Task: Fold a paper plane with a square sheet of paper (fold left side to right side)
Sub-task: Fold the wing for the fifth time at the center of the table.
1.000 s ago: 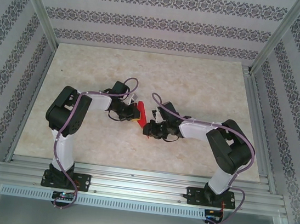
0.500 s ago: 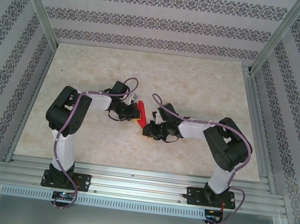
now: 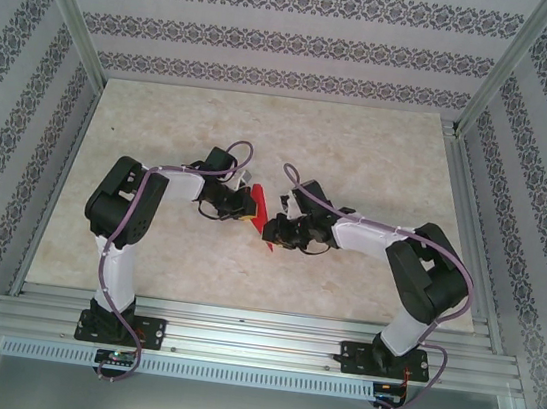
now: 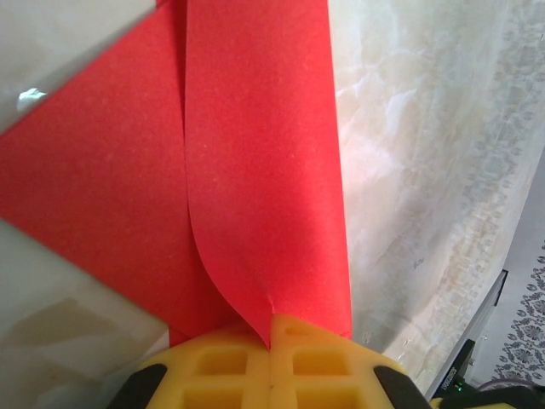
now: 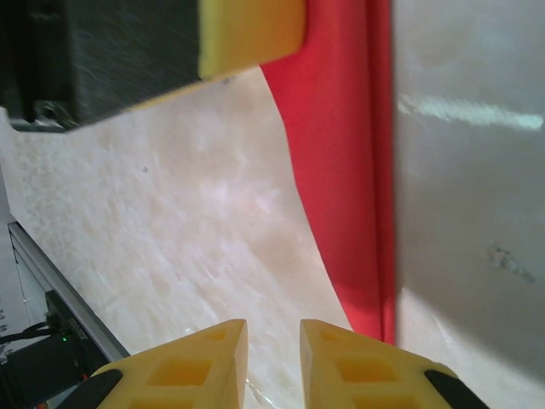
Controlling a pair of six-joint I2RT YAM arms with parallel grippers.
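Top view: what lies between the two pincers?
The red paper lies there. The left pincer is shut on it, and the right pincer is on its other side. The top view shows this.

We can read no text, number, label or brand mark in any view. The red paper is plain, the desk carries only marbled veining, and the walls bear bands of ornament, not writing.
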